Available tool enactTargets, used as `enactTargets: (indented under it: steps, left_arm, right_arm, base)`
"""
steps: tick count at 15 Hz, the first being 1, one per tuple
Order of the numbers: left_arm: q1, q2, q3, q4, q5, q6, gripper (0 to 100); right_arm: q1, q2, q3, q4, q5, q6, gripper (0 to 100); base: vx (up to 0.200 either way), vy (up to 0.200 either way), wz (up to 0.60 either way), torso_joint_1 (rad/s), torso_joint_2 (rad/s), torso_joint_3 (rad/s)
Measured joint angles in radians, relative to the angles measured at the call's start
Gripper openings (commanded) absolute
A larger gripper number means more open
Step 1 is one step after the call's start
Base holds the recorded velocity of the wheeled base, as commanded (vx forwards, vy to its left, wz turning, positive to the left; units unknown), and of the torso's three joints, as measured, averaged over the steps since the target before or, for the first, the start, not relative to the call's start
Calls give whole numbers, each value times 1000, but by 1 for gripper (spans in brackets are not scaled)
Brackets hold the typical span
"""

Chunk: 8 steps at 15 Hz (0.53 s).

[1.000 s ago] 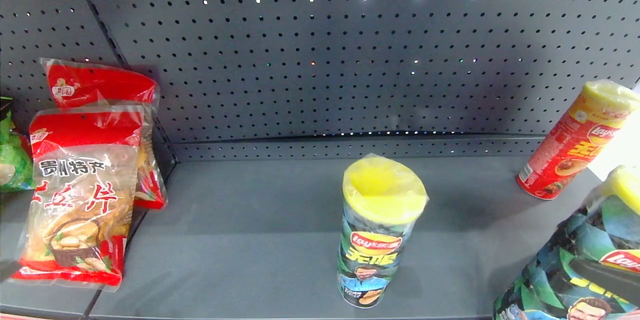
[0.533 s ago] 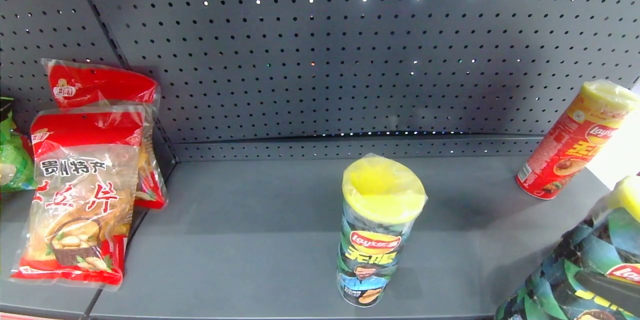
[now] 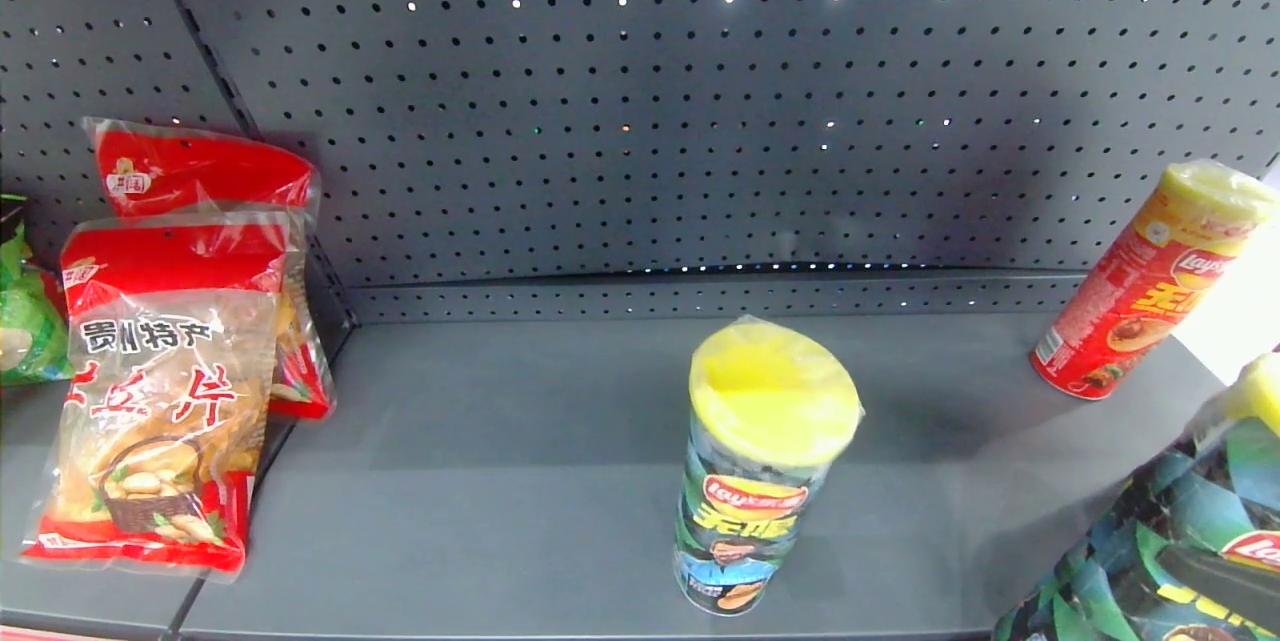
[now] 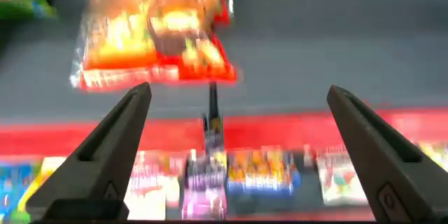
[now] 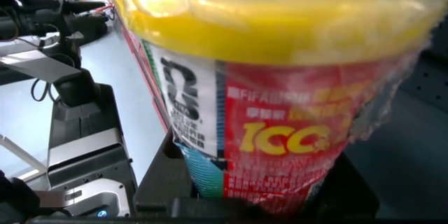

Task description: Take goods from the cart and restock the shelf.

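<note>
Right end effector [image 3: 1215, 576] grips one can [image 3: 1120, 561]; standing can [image 3: 765, 481], red can [image 3: 1150, 286] occupy shelf [image 3: 520, 481].

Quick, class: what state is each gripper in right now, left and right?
Left gripper: fingers open, holding nothing.
Right gripper: closed on the chip can.

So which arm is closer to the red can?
Right. The right end effector holds a blue can near the red can; the left end effector is over by the snack bags.
</note>
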Motion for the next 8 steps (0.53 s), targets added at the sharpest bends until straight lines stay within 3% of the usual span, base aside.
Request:
enactTargets:
  steps: [2,8]
  left_arm:
    - [0,0,52,-64,17,0,100]
    - [-1,0,72,-63,20,-4,100]
  right_arm:
    - [0,1,0,0,-1,0,0]
    - [1,11,-43,1,-9,20,0]
  base:
    - [0,0,0,0,0,0]
    - [0,0,0,0,0,0]
